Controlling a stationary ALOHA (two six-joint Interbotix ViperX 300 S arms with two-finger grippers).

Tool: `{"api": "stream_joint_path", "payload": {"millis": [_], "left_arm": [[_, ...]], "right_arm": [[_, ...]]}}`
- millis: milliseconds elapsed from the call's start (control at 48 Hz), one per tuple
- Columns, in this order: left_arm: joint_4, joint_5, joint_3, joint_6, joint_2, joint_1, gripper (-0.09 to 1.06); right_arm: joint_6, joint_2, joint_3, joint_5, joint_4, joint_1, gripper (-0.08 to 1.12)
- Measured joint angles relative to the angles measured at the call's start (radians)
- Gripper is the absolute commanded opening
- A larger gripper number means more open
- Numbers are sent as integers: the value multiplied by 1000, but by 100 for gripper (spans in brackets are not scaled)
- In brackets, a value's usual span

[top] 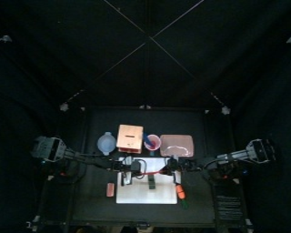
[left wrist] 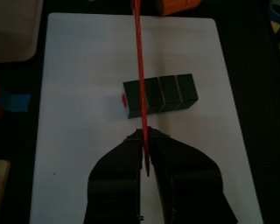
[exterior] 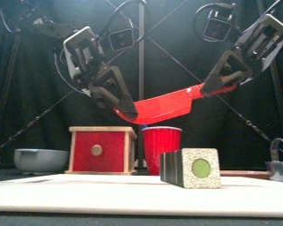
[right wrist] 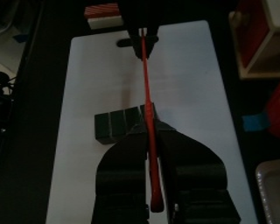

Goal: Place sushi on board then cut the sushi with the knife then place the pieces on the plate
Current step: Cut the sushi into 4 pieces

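A dark green sushi roll (exterior: 193, 168) lies on the white cutting board (exterior: 96, 190), whole, with its green round end facing the front. Above it hangs a red toy knife (exterior: 168, 104), held level-ish between both arms. My left gripper (exterior: 123, 104) is shut on its broad blade end, and my right gripper (exterior: 215, 88) is shut on its handle end, higher up. In the left wrist view the knife (left wrist: 139, 79) runs edge-on over the roll (left wrist: 163, 93). The right wrist view has the roll (right wrist: 116, 127) half hidden behind my jaws.
Behind the board stand a wooden box with a red drawer front (exterior: 103, 148), a red cup (exterior: 162, 141), a blue-grey bowl (exterior: 40, 160) at the left and the pink tray (top: 176, 144). A small orange toy (top: 180, 193) lies by the board's right edge, a red one (top: 109, 189) at its left.
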Motion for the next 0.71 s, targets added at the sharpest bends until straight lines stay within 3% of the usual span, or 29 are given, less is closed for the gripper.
{"api": "stream_joint_path", "payload": {"millis": [396,708], "left_arm": [[-2,15,-57,0,81,-23,46],[-35,64,-101,0,126,-32,46]], "right_arm": [[-3,60,11,72,84,6,31],[0,95,11,95,83,0,31]]}}
